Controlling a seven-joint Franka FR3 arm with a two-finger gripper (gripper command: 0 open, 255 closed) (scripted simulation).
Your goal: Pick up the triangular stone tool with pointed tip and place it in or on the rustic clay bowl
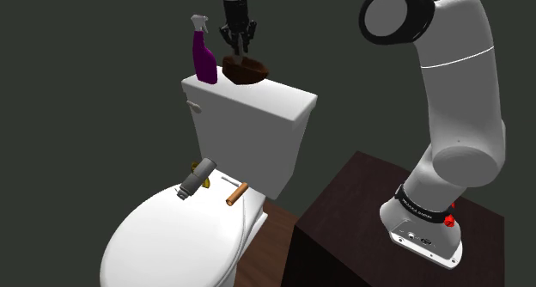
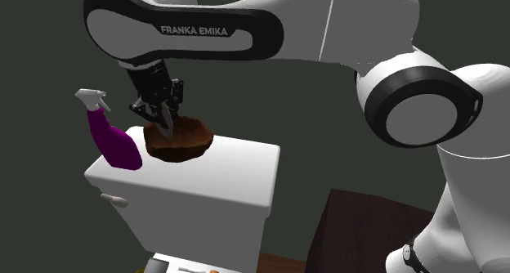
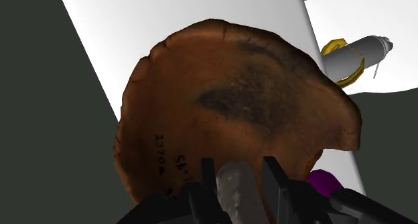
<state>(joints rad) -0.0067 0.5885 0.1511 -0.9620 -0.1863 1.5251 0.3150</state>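
**One stone in the hand, poised over the bowl**

Two black fingers (image 3: 206,181) of the hand (image 3: 239,176) were clenched on the grey stone tool (image 3: 234,196). One finger pressed each broad face, and the stone's end stuck out past the fingertips. The stone hung over the inside of the brown bowl (image 3: 234,95), close to the rim nearest the hand. Whether it touched the bowl could not be told.

The stone would probably be stiff and rather heavy for its size, with rough faces that resist slipping. The broad flat sides looked like the right place to hold it, and that was where the fingers sat. Its pointed tip looked the riskier part. The bowl seemed brittle and light enough to skid, so a low, gentle release would suit better than a drop.

The bowl stood on the white toilet tank lid (image 1: 258,96), with a purple spray bottle (image 1: 204,60) just beside it on the shoulder view's left. Lower down, a grey cylinder (image 1: 195,180) and a short brown stick (image 1: 236,193) lay near each other on the closed toilet seat (image 1: 172,238).
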